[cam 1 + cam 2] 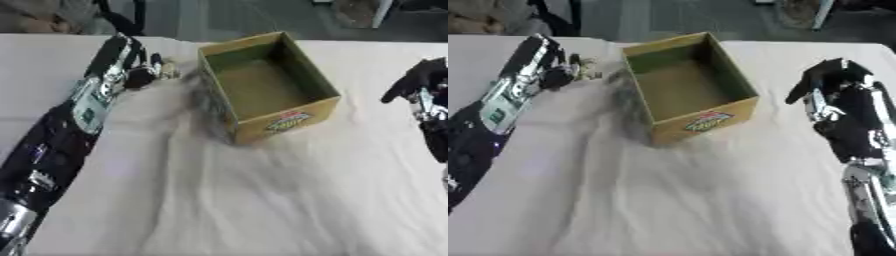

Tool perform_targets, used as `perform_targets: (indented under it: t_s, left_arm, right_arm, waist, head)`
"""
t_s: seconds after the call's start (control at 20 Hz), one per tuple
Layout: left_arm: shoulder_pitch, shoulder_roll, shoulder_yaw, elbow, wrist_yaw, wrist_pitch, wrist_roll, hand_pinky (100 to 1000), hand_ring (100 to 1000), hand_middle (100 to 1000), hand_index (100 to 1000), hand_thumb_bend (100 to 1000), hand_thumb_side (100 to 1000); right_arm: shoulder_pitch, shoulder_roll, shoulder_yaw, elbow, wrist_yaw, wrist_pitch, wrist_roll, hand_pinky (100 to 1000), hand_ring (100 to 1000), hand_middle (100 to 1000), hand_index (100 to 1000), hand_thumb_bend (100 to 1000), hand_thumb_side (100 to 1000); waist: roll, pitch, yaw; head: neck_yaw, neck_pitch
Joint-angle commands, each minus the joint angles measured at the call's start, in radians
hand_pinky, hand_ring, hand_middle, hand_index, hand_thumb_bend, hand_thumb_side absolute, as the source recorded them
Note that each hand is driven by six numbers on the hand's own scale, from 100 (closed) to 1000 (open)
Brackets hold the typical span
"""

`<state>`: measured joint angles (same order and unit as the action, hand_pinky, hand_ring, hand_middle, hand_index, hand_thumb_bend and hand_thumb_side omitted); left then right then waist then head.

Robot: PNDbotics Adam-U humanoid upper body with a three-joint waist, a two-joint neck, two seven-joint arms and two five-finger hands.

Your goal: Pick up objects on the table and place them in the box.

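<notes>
Your work surface is a table (262, 200) under a wrinkled white cloth; beyond its far edge lies a dark floor. The box (262, 85) — yellow cardboard, open-topped (interior appears empty) — stands near the far edge. Left of the box, your left hand (144, 70) has fingers curled round a small pale object (168, 70). Right of the box, your right hand (833, 82) hovers — grip state cannot be determined.

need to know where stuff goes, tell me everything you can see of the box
The box is an open-topped cardboard carton, yellow-brown outside with a darker greenish-brown inside and a coloured label on its near wall. It stands upright but turned askew on the white cloth, a corner pointing toward the camera, slightly right of centre and far from it. Its inside looks empty. No robot hand touches it; the left robot hand is just beside its left wall.
</notes>
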<state>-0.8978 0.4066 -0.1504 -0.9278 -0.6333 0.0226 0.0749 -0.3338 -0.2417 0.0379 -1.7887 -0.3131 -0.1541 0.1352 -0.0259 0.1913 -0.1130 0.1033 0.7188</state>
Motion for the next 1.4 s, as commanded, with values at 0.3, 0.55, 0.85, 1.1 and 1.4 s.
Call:
perform_targets:
  t_s: [0.3, 0.55, 0.85, 1.1, 1.4]
  left_arm:
    - [-0.054, 0.066, 0.004, -0.144, 0.13, 0.03, -0.024, 382, 192, 100, 238, 100, 314]
    - [-0.086, 0.051, -0.019, -0.19, 0.183, 0.038, -0.046, 382, 193, 100, 238, 100, 324]
    - [-0.137, -0.018, -0.052, -0.176, 0.155, 0.024, -0.069, 384, 197, 100, 245, 100, 323]
    - [-0.165, -0.062, -0.06, -0.142, 0.129, 0.006, -0.059, 384, 199, 100, 249, 100, 327]
    - [-0.185, -0.076, -0.061, -0.122, 0.111, -0.013, -0.044, 386, 201, 101, 252, 100, 329]
  right_arm:
    - [-0.003, -0.014, -0.009, -0.01, -0.001, -0.002, -0.003, 447, 465, 434, 515, 100, 113]
    - [-0.003, -0.014, -0.007, -0.009, -0.002, -0.002, -0.002, 447, 464, 433, 515, 100, 111]
    - [-0.007, -0.009, 0.001, -0.008, -0.006, 0.0, 0.005, 446, 463, 433, 514, 100, 113]
    - [-0.021, -0.005, 0.009, -0.009, -0.008, 0.001, 0.013, 445, 463, 432, 514, 100, 113]
    - [-0.043, -0.002, 0.017, -0.013, -0.011, 0.003, 0.023, 445, 463, 432, 514, 100, 117]
  waist:
    - [0.006, -0.028, 0.006]
    - [0.003, -0.031, 0.007]
    - [-0.004, -0.031, -0.002]
    - [-0.004, -0.017, -0.03]
    - [0.002, 0.01, -0.073]
  head:
    - [-0.005, -0.001]
    - [-0.001, 0.0]
    - [0.015, -0.003]
    - [0.03, -0.013]
    - [0.054, -0.036]
